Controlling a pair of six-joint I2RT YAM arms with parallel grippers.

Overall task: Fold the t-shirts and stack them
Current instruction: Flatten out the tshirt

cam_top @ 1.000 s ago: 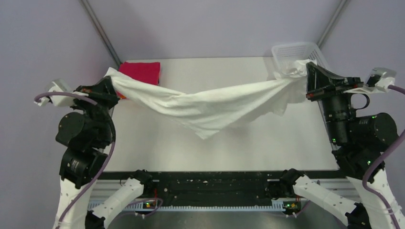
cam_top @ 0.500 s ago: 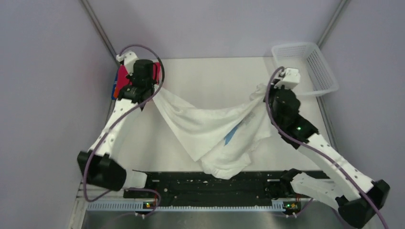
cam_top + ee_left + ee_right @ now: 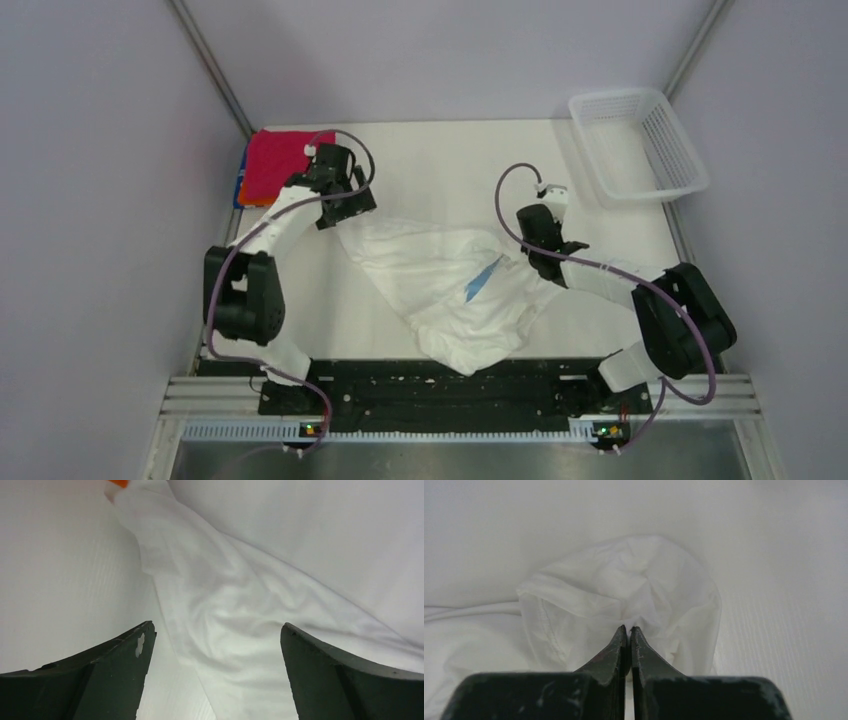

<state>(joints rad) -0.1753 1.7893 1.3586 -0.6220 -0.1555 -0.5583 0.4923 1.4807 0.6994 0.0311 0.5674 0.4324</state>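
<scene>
The large white t-shirt (image 3: 440, 285) with a blue stroke lies crumpled across the middle of the table. My left gripper (image 3: 350, 215) hovers over its far left corner, jaws wide open with nothing held. In the left wrist view the cloth (image 3: 225, 605) spreads under and beyond that open gripper (image 3: 215, 635). My right gripper (image 3: 541, 255) sits low at the shirt's right end. Seen from the right wrist, that gripper (image 3: 629, 628) is shut on a bunched fold of white cloth (image 3: 624, 587). Folded crimson, orange and blue t-shirts (image 3: 277, 165) are stacked at the far left corner.
A white mesh basket (image 3: 637, 145) stands at the far right corner. The shirt's lower part hangs towards the black rail (image 3: 440, 385) at the near edge. A scrap of orange (image 3: 118, 482) shows at the top of the left wrist view.
Both arms came down and inward, and the shirt went from stretched in the air to lying on the table. The left gripper opened and let go of its corner.
</scene>
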